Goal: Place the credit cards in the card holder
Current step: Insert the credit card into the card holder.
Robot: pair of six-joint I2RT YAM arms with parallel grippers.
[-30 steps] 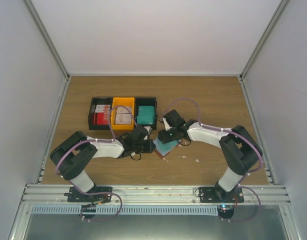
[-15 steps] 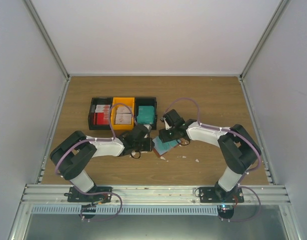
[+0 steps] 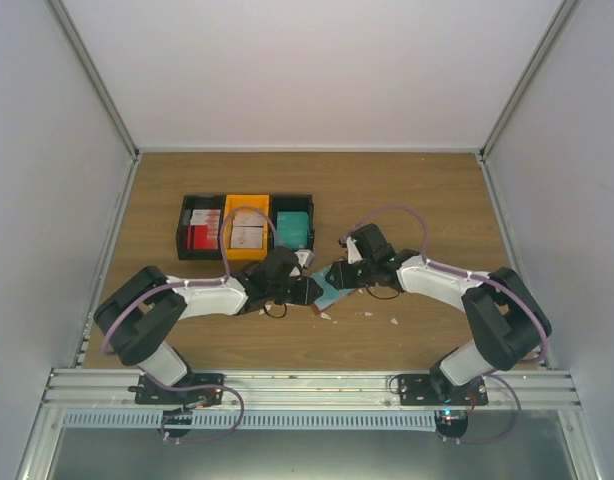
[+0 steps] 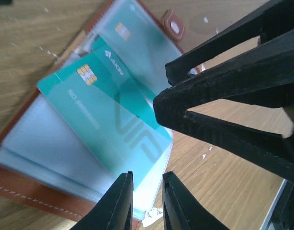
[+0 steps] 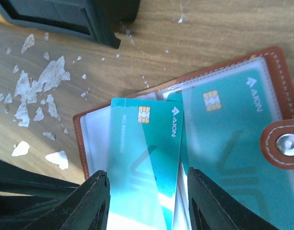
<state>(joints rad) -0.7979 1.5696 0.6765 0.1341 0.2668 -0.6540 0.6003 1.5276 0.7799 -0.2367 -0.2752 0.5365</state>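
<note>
Card holder: your reddish-brown leather card holder point(image 5: 95, 139) lies open on the wooden tabletop point(image 3: 407, 200). It has a stitched border, a snap tab and glossy clear sleeves inside.
Loose card: a thin teal credit card point(image 5: 144, 158) with a gold chip and "VIP" lettering lies tilted across the open sleeves. You cannot tell whether its far end is inside one.
Stored card: a second teal card point(image 5: 223, 129) sits flat behind the clear sleeve beside the snap tab.
Right arm: it reaches left, wrist low over the holder. The right fingers point(image 5: 95, 206) are closing on the teal credit card's two long edges.
Left arm: it stretches right, wrist low at the holder's left side. The left fingers point(image 4: 122, 203) are slightly open over the holder's sleeve edge.
Trays: three joined trays point(image 3: 202, 254) stand behind the holder. The black one holds red and white cards point(image 3: 200, 232), the orange one pale cards point(image 3: 246, 232), and the other black one teal cards point(image 3: 291, 230).
Flakes: irregular white flakes point(image 5: 34, 91) lie on the tabletop near the trays.
</note>
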